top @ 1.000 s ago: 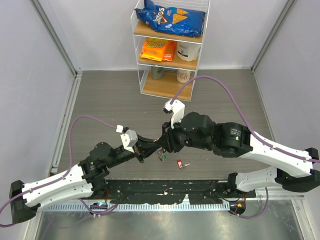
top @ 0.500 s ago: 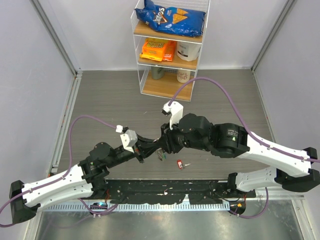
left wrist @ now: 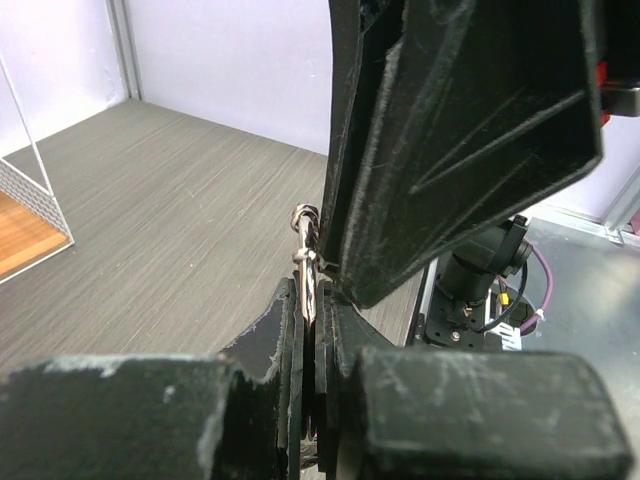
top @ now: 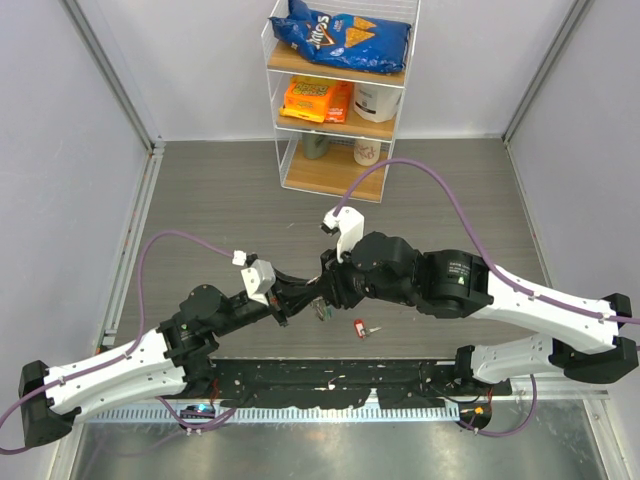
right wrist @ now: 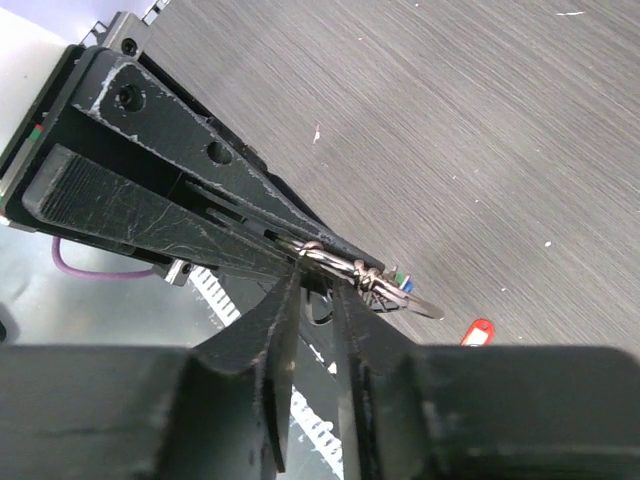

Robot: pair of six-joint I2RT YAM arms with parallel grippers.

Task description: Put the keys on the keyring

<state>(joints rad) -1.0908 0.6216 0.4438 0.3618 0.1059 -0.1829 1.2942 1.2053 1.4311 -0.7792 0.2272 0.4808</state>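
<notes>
My left gripper [top: 301, 295] is shut on the thin silver keyring [left wrist: 304, 250] and holds it edge-on above the floor. In the right wrist view the keyring [right wrist: 333, 260] sticks out of the left gripper's black fingers [right wrist: 190, 190]. Keys with green and blue heads [right wrist: 398, 284] hang on it; in the top view they [top: 322, 312] dangle between the two grippers. My right gripper [right wrist: 318, 276] has its jaws a narrow gap apart, with the tips at the ring. A key with a red head [top: 360, 328] lies on the floor to the right and also shows in the right wrist view [right wrist: 478, 331].
A clear shelf rack [top: 338, 100] with a chip bag, snack packs and cups stands at the back. Grey walls close the sides. The black arm-base rail [top: 330, 378] runs along the near edge.
My right arm has shifted slightly downward. The left arm, the ring and the red key have stayed in place.
</notes>
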